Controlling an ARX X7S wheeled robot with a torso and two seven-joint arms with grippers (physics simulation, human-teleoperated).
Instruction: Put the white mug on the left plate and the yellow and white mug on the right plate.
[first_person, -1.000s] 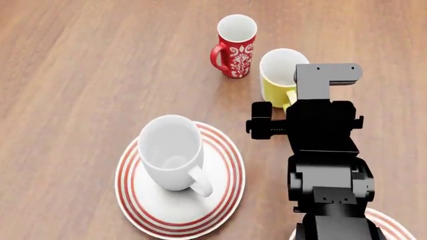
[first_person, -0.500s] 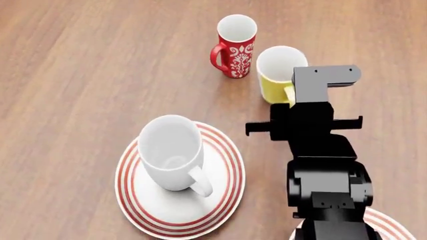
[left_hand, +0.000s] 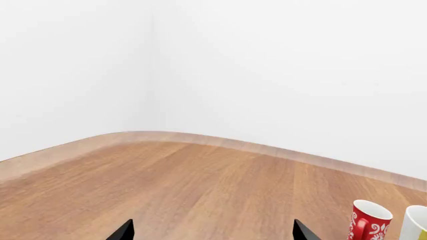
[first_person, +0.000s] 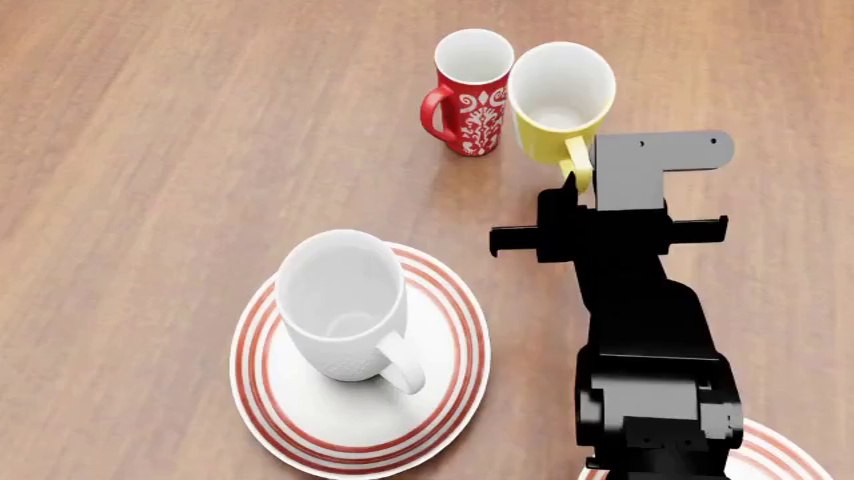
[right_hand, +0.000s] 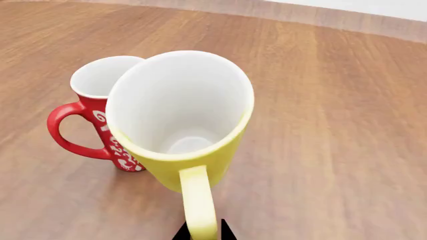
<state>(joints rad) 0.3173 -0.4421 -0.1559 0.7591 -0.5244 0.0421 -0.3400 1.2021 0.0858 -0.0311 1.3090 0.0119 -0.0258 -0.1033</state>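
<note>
The white mug (first_person: 344, 305) is already seated on the left plate (first_person: 441, 410), handle turned toward 5 o'clock, so that half of the task is judged done. The yellow mug (first_person: 561, 100) is gripped by its handle in the right gripper (first_person: 577, 172), whose tips are seen closed on the handle in the wrist view; the mug appears tipped and perhaps raised off the worktop (first_person: 160, 150), presumably to clear it for carrying to the right plate (first_person: 781, 450), of which only a rim shows at 5 o'clock. It sits just beside the red mug (first_person: 470, 95), at its 3 o'clock; whether they touch cannot be told. The yellow mug is bright yellow outside, white inside, with a yellow handle. The left gripper (left_hand: 212, 235) is held spread and empty, aside.
</note>
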